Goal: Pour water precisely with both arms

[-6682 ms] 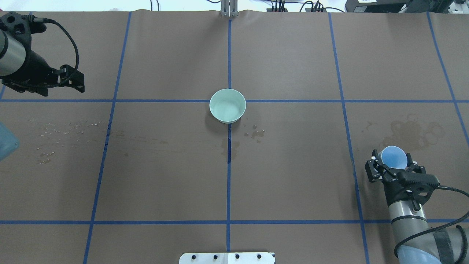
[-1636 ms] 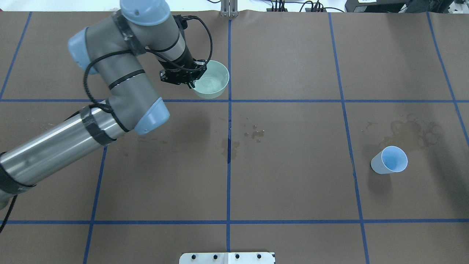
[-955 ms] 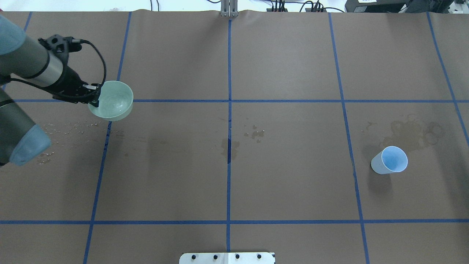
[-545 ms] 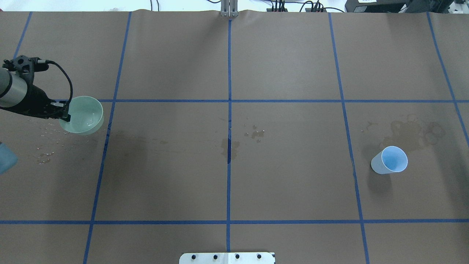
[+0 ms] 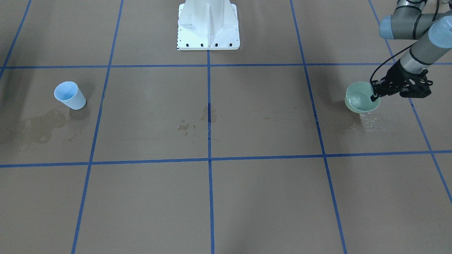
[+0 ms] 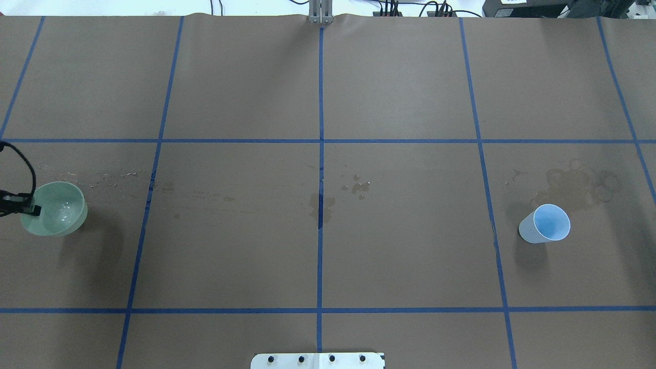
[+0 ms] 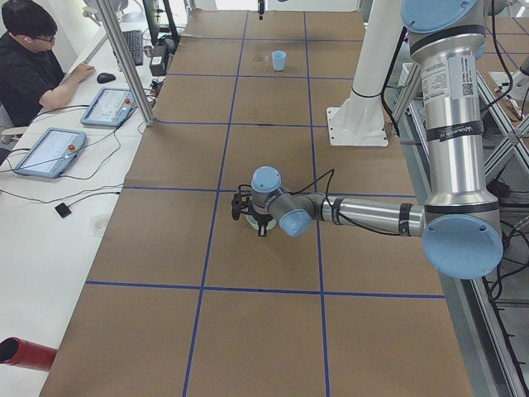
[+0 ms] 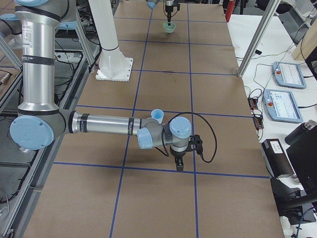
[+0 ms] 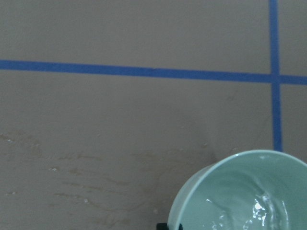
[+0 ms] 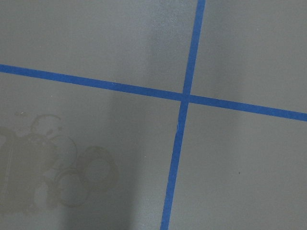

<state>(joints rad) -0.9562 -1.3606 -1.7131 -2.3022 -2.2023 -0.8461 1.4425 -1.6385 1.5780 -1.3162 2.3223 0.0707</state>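
Observation:
A pale green bowl (image 6: 56,210) is at the table's far left, also seen in the front view (image 5: 360,103) and the left wrist view (image 9: 240,191). The water (image 9: 259,211) shimmers inside it. My left gripper (image 6: 29,208) is shut on the bowl's rim, also in the front view (image 5: 374,95). I cannot tell whether the bowl touches the table. A light blue cup (image 6: 547,224) stands alone at the right, also in the front view (image 5: 69,94). My right gripper (image 8: 178,164) shows only in the two side views, near the cup (image 8: 157,115); whether it is open or shut I cannot tell.
Droplets (image 6: 97,177) glisten beside the bowl, and more lie near the table's middle (image 6: 356,185). Dried stain rings (image 6: 576,183) mark the mat behind the cup. The white pedestal (image 5: 208,24) stands at the robot's side. An operator (image 7: 33,58) sits at a side desk.
My left arm took the bowl from the table's middle and carried it to the far left edge and nearer the robot. My right gripper left the cup and went out of the overhead view.

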